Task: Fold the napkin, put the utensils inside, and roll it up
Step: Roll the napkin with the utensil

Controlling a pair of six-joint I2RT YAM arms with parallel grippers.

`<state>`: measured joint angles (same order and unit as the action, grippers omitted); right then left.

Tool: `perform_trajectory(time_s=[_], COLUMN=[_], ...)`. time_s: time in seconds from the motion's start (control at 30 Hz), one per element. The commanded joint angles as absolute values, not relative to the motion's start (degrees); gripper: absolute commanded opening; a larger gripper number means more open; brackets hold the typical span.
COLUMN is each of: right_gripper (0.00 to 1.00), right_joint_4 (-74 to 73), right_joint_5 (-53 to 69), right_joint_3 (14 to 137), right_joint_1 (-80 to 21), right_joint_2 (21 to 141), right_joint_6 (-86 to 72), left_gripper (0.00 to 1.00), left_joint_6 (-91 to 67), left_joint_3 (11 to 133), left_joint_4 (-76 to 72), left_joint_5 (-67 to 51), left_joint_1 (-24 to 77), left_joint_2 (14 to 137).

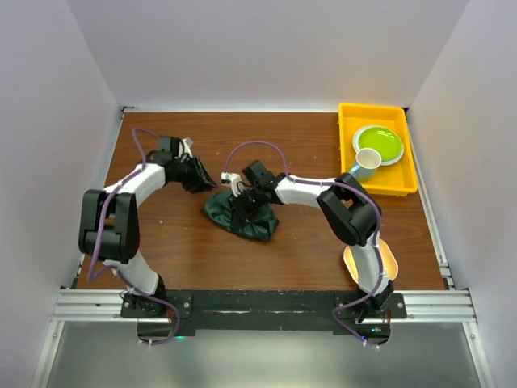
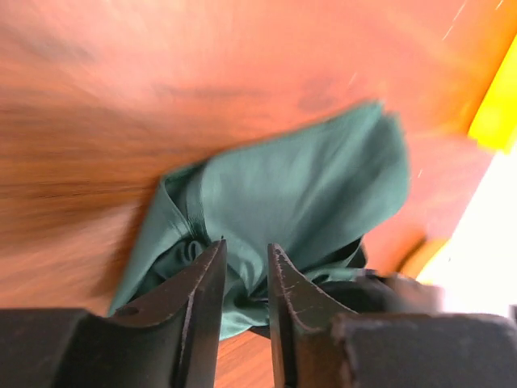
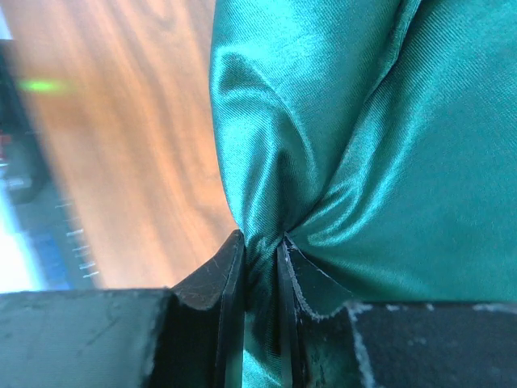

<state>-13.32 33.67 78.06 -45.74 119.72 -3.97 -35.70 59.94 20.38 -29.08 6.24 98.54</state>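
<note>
While the dark green napkin (image 1: 254, 225) sits bunched up in the middle of the surface (image 1: 186, 242), the right claw (image 3: 260, 238) is clamped on a fold of it; the left claw (image 2: 246, 246) hangs just beside the cloth, jaws a little apart, nothing in them; yellow tray (image 1: 347, 137) sits well off, back right.

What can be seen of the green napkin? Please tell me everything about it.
The napkin is a dark green cloth with a slight sheen, soft and satin-like. It is not folded flat: it lies bunched in a crumpled heap with deep creases, near the middle of the wooden table. The right arm's fingers pinch a gathered fold of it from above. No spoon shows on or in it.
</note>
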Motion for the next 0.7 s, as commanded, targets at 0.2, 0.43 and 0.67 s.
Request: perform_trajectory(time_s=[0.2, 0.43, 0.67], right_gripper=[0.06, 0.06, 0.06], right_joint_4=[-14.96, -14.68, -10.55], right_joint_5=[54.76, 52.56, 51.68], right_joint_3=[81.03, 82.36, 80.33], right_joint_1=[-40.35, -39.99, -40.08], right_joint_2=[131.22, 131.75, 130.43], right_joint_6=[-22.05, -21.71, -22.85], left_gripper=[0.5, 0.7, 0.68], left_joint_6=[-43.23, -57.55, -67.66], left_joint_3=[56.61, 49.14, 45.8], left_joint_4=[35.12, 36.83, 31.39], left_joint_5=[-20.4, -21.62, -24.61], left_joint_1=[7.9, 13.62, 16.52], left_joint_2=[85.44, 83.32, 87.54])
